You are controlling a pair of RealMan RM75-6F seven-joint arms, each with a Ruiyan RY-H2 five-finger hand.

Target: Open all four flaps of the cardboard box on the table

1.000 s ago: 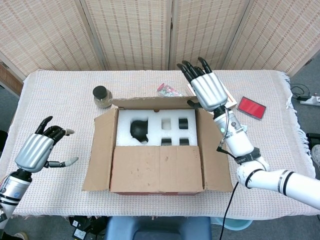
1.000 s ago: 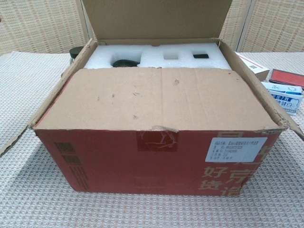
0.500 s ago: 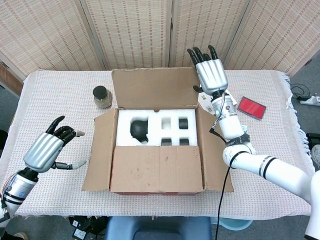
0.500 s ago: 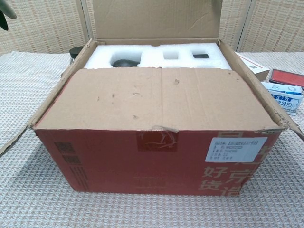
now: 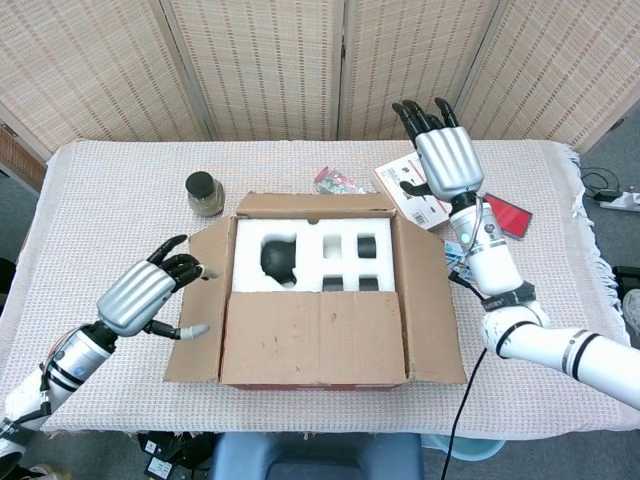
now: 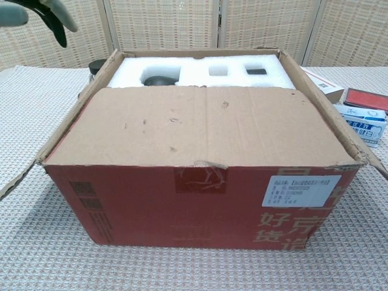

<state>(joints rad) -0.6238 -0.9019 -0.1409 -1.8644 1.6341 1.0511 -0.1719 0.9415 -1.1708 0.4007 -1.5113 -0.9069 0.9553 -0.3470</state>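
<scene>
The cardboard box (image 5: 315,375) stands mid-table, red-sided in the chest view (image 6: 206,200). Its far flap (image 5: 315,203) is folded back and its left flap (image 5: 200,300) and right flap (image 5: 432,300) are spread outward. The near flap (image 5: 315,338) lies flat over the front half (image 6: 200,127). White foam (image 5: 320,245) with a black object (image 5: 280,258) shows inside. My left hand (image 5: 145,295) is open with its fingers spread at the left flap's outer edge; its fingertips (image 6: 48,15) show top left in the chest view. My right hand (image 5: 448,160) is open, raised beyond the far right corner.
A black-lidded jar (image 5: 204,193) stands left of the box's far edge. A pink packet (image 5: 338,180), a white and red carton (image 5: 405,188) and a red case (image 5: 505,215) lie behind and to the right. A folding screen backs the table.
The far flap, upright half a second ago, now lies folded back. My right hand has moved right, away from it. My left hand has come in toward the left flap.
</scene>
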